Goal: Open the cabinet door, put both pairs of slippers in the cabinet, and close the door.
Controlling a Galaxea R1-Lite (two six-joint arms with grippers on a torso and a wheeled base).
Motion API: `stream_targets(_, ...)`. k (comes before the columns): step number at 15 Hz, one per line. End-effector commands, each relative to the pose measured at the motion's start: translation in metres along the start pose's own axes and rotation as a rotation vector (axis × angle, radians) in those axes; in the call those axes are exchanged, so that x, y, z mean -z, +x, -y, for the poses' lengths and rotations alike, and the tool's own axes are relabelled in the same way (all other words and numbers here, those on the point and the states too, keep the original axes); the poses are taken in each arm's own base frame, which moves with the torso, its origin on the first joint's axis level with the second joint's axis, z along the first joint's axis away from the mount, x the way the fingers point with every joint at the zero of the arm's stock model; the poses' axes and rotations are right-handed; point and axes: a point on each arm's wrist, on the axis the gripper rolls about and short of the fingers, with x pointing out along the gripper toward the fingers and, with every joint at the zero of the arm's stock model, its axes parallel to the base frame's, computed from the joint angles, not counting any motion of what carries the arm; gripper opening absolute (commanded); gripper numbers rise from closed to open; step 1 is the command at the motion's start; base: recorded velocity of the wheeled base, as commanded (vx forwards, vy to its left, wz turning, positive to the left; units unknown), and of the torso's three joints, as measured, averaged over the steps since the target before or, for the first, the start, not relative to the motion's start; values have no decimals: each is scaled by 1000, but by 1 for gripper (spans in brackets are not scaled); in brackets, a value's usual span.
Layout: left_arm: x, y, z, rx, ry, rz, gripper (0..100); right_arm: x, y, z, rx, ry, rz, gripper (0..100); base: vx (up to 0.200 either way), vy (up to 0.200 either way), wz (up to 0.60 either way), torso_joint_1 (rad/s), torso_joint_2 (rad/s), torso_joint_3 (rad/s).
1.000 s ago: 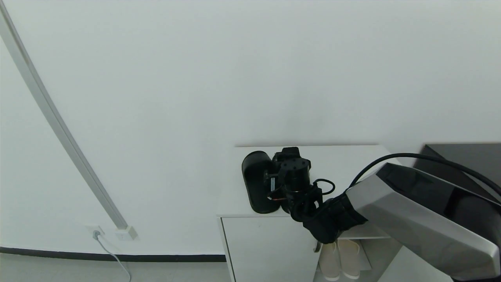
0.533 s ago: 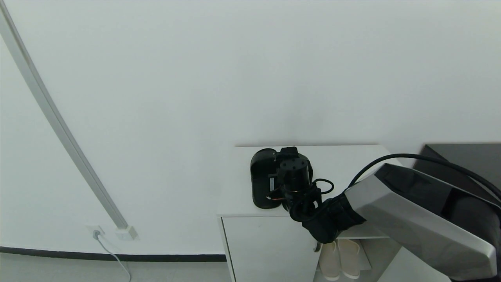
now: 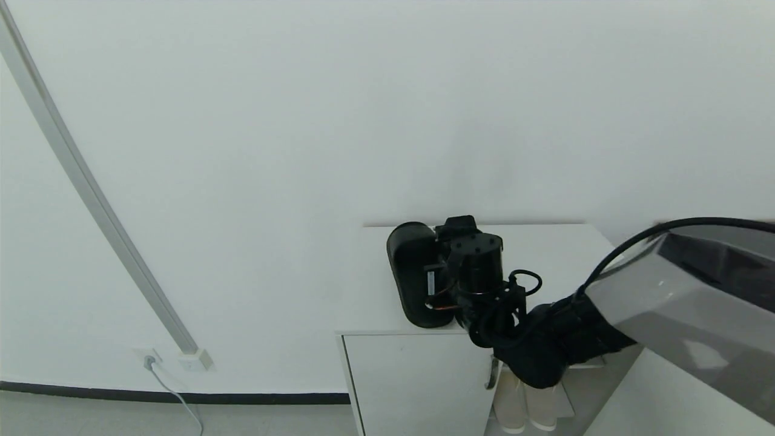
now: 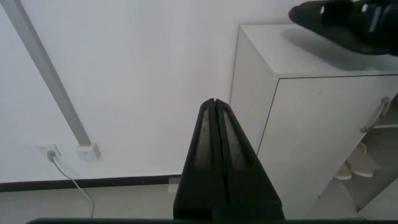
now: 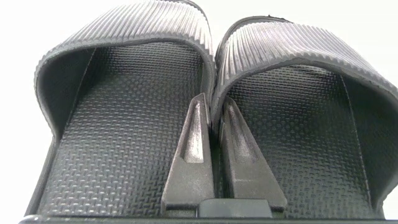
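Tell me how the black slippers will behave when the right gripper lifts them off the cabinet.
The black slippers look like light moulded foam, so the lift is probably easy. The right gripper pinches only their adjoining inner edges, so the pair may sag or splay outward. Their ribbed, textured surface should limit slipping.

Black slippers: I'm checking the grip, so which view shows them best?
Right wrist view: both black slippers up close, the right tool pinching their adjoining straps. Head view gives one side profile over the cabinet, half behind the arm. Left wrist view catches a dark sliver.
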Motion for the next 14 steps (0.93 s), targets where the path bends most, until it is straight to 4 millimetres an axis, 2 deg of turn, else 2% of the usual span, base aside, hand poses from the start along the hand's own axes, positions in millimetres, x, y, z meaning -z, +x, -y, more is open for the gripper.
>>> stream_targets(1, 0, 0, 0, 0, 0, 0, 0, -55, -90, 21, -78, 21, 63, 0, 0, 0, 0, 0, 0, 0)
stream_targets(3, 0, 0, 0, 0, 0, 0, 0, -66, -151, 46, -124, 1, 68, 0, 0, 0, 0, 0, 0, 0)
stream_targets(4, 0, 0, 0, 0, 0, 0, 0, -65, -161, 51, -130, -5, 60, 0, 0, 0, 0, 0, 0, 0)
stream_targets(5, 0, 0, 0, 0, 0, 0, 0, -56, -176, 65, -126, -31, 19, 0, 0, 0, 0, 0, 0, 0)
stream_targets(10, 0, 0, 0, 0, 0, 0, 0, -48, -179, 69, -122, -45, -4, 0, 0, 0, 0, 0, 0, 0)
stream_targets(12, 0, 0, 0, -1, 2, 1, 0, -45, -156, 74, -82, -40, -27, 0, 0, 0, 0, 0, 0, 0)
stream_targets(14, 0, 0, 0, -3, 0, 0, 0, -42, -150, 72, -89, -10, -43, 0, 0, 0, 0, 0, 0, 0)
